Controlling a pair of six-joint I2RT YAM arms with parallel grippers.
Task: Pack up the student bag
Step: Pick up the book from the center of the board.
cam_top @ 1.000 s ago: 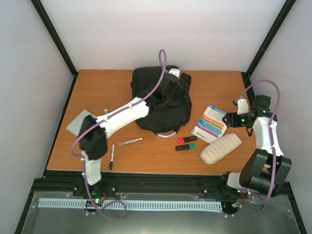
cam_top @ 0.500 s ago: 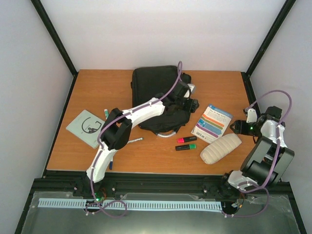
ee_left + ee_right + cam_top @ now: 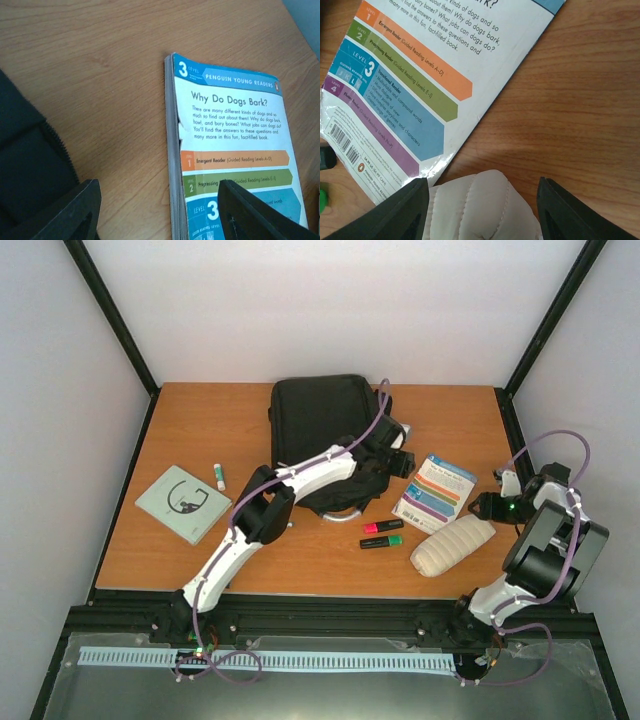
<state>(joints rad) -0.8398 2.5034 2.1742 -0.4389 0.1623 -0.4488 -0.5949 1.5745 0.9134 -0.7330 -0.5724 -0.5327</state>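
Tabletop (image 3: pixel 200 420), wood-grain laminate, carries all items. Left of frame: flat grey-green booklet (image 3: pixel 183 502), squarish. Upper centre: student bag (image 3: pixel 318 412), black soft fabric, rounded rectangle, lying flat. Its long axis runs top to bottom of the frame, with the grey loop handle (image 3: pixel 340 512) pointing to the lower edge. Left gripper (image 3: pixel 400 458) hovers at the bag's right edge, jaws apart, nothing between them. Right of centre: glossy paperback reader (image 3: pixel 436 492), then ribbed beige pouch (image 3: pixel 453 544), padded. Right gripper (image 3: pixel 482 505) above the pouch's upper right end, likewise released.
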